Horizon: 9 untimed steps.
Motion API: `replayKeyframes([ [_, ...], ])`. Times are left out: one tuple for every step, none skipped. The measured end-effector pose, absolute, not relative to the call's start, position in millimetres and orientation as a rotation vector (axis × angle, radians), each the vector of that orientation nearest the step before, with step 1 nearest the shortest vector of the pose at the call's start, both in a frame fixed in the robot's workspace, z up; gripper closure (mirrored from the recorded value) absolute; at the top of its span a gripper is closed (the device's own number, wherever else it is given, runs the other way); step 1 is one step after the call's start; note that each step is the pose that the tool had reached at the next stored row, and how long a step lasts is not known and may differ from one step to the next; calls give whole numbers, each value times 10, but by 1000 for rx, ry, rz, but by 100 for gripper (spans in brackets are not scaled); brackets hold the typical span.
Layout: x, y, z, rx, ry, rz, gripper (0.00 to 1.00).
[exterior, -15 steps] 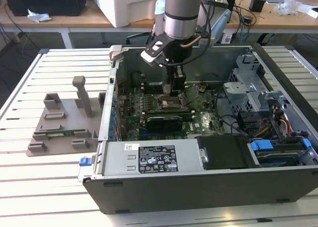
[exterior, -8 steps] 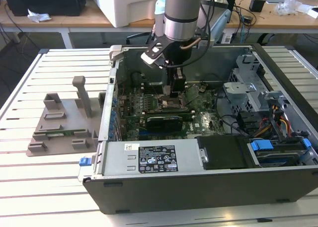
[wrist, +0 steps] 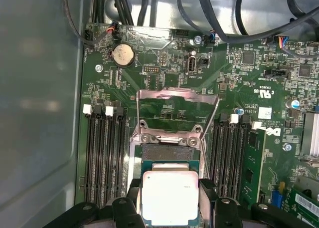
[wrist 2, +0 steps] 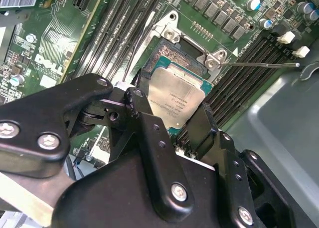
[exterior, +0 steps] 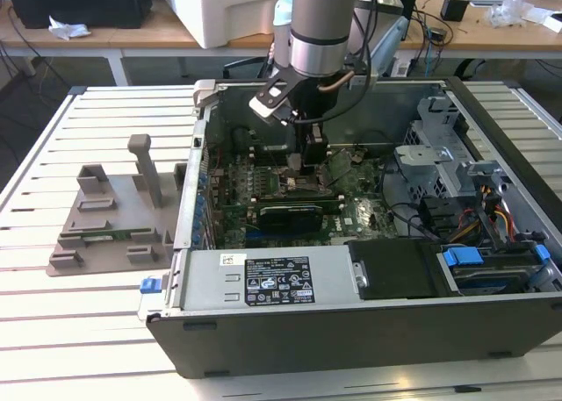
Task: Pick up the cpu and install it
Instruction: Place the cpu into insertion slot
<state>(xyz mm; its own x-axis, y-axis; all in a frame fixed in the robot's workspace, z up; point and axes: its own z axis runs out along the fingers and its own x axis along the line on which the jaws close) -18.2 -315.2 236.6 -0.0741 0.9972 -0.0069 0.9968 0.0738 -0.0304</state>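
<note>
Claw (wrist 2: 172,113): pinching the cpu (wrist 2: 177,93) by two opposite edges.
Cpu: between the fingers, metal top up.
Socket (wrist: 167,153): directly beneath the claw.
Load frame (wrist: 177,92): hinged open beyond the socket.
Memory slots (wrist: 104,158): flanking both sides.

Arm (exterior: 320,24) points straight down, gripper (wrist: 170,200) fingers (wrist: 207,193) clamped.
</note>
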Motion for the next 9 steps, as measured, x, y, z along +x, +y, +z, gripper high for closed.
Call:
replayKeyframes([
  [-182, -3152, 2343, -2127, -2290, 42, 46],
  [-182, -3151, 2316, -2127, -2290, 42, 46],
  [-182, -3151, 2298, -2127, -2290, 42, 46],
  [-182, -3152, 2284, -2127, -2290, 42, 46],
  [-182, -3151, 2261, -2127, -2290, 42, 46],
  [-185, -3151, 2239, -2127, -2290, 42, 46],
  [-189, -3152, 2207, -2133, -2285, 43, 46],
  [-189, -3152, 2194, -2145, -2274, 43, 46],
  [-189, -3152, 2184, -2159, -2262, 44, 46],
])
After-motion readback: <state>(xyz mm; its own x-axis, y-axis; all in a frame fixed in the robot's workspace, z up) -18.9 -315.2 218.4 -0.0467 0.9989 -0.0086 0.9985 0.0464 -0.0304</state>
